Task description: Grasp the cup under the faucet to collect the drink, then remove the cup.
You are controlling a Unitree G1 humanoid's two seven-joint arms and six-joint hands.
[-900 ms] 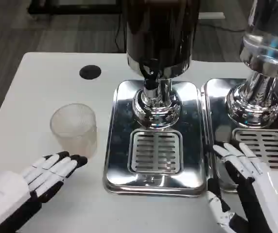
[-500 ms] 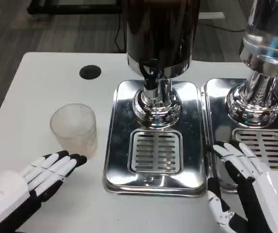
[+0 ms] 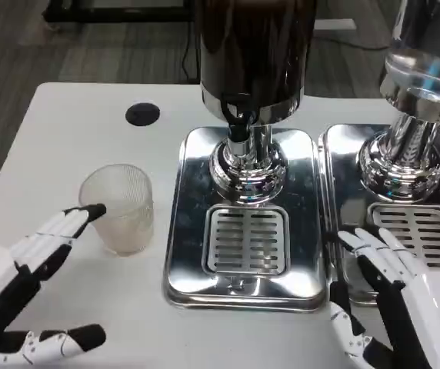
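A clear ribbed cup (image 3: 118, 207) stands upright and empty on the white table, left of the dark dispenser's steel base. The dispenser's faucet (image 3: 238, 123) hangs above the slotted drip grate (image 3: 247, 240), which has nothing on it. My left hand (image 3: 39, 254) is open at the lower left, turned on edge, its fingertips (image 3: 89, 211) right at the cup's left side; I cannot tell if they touch it. Its thumb (image 3: 58, 343) lies apart near the bottom edge. My right hand (image 3: 393, 280) rests open at the lower right, over the edge of the second tray.
A second dispenser with a clear tank (image 3: 420, 54) stands on its own steel tray (image 3: 343, 192) at the right. A black round grommet (image 3: 142, 114) sits in the table at the back left. The table's left edge runs close to my left forearm.
My left hand has turned slightly and moved forward, its fingertips now at the cup's left side with the thumb spread away. The cup and right hand have stayed put.
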